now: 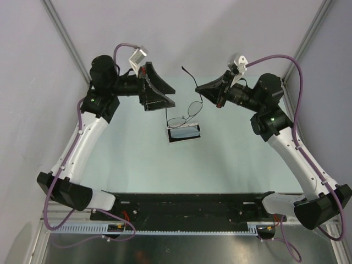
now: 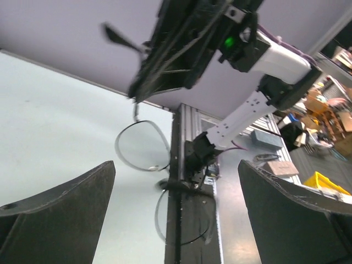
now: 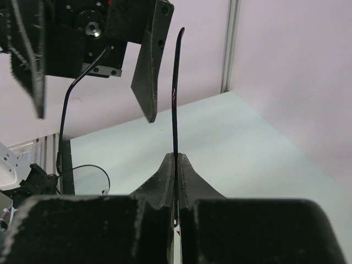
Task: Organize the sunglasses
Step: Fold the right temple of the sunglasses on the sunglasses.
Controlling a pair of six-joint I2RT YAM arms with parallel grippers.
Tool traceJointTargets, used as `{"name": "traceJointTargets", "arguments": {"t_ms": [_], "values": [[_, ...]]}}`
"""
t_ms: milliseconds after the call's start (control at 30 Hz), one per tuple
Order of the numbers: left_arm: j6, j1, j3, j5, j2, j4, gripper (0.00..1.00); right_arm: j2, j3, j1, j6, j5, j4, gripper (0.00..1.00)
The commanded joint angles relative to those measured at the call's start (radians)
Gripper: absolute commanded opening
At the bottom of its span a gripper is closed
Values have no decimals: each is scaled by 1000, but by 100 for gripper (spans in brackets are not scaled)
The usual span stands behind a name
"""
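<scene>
Thin wire-frame glasses hang in the air over the middle of the table. My right gripper is shut on one temple arm, which sticks up between the closed fingertips. One round lens shows low on the left in the right wrist view. My left gripper stands open just left of the glasses, with the other temple arm between its fingers. In the left wrist view both lenses hang ahead of the open jaws, apart from them. A small open case lies on the table below the glasses.
The pale green table is walled by grey panels at the back and sides. A black rail with the arm bases runs along the near edge. Both arms are raised over the far half of the table.
</scene>
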State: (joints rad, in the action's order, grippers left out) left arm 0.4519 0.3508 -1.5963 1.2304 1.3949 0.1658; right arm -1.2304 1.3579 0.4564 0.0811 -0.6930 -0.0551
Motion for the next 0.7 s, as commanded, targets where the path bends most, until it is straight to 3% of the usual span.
{"name": "traceJointTargets", "arguments": {"t_ms": [0,200,667], "values": [[-25,-56,32,30,-39,-9,100,17,47,-4,29,-37,-83,0],[-30,-55,47,153,-24,-9,100,23,47,1,55,-79,-106,0],[-38,19,61,231,30,-11,100,-21,109,54,91,-143,-184,0]]}}
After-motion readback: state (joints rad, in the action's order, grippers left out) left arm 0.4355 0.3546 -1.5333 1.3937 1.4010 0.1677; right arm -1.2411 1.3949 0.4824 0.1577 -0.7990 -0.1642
